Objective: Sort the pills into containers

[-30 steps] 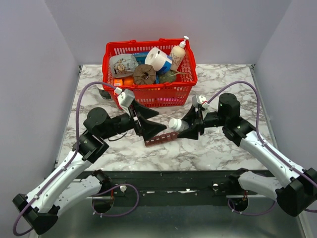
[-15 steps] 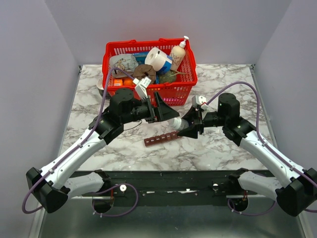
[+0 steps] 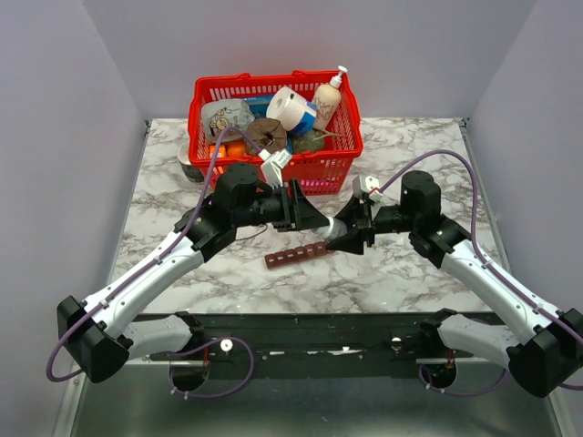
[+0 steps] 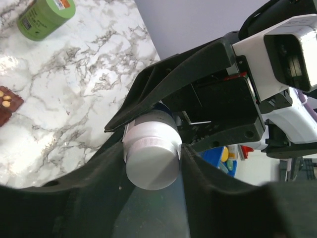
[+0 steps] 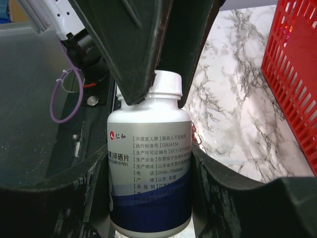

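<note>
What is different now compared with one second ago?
The left claw swung right from above the dark-red strip and closed on the cap of the pill bottle. The right claw kept holding the bottle; the strip and red basket did not move.

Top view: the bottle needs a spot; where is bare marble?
Free: table right of the red basket, and the near-edge strip below the pill organizer. Crowded: centre, where left gripper and right gripper meet on the pill bottle.

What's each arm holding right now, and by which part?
The right gripper holds the white pill bottle by its labelled body; the left gripper has its jaws pinched on the cap.
</note>
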Motion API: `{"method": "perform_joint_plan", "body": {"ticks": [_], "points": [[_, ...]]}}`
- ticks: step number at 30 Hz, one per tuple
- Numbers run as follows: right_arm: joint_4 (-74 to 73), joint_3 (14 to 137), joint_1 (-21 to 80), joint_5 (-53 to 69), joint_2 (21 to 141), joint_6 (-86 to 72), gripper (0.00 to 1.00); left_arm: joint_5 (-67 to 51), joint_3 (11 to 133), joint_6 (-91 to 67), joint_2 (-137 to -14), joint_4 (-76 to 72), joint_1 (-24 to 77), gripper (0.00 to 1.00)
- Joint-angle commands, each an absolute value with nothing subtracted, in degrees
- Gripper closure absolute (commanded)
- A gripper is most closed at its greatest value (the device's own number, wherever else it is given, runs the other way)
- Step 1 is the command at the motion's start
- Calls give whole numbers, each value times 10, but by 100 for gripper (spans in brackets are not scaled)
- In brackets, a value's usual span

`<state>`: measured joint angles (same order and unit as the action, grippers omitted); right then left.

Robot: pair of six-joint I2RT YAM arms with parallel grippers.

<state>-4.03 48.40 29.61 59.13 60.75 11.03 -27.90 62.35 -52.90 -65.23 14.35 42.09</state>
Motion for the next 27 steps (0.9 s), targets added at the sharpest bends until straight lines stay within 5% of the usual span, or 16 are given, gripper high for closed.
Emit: {"method": "perform_joint_plan", "body": {"ticks": [1, 3, 13, 27], "points": [[-38, 493, 294, 585, 606, 113, 99, -326, 620, -505, -662, 145, 424, 61], [-37, 492, 294, 585, 606, 109, 99, -337, 616, -486, -659, 138, 424, 67], [21, 476, 294, 606, 606, 3, 99, -460, 536, -115, -555, 58, 428, 68], [45, 482, 294, 611, 612, -40, 100, -408, 506, 83, -478, 166, 428, 5]]}}
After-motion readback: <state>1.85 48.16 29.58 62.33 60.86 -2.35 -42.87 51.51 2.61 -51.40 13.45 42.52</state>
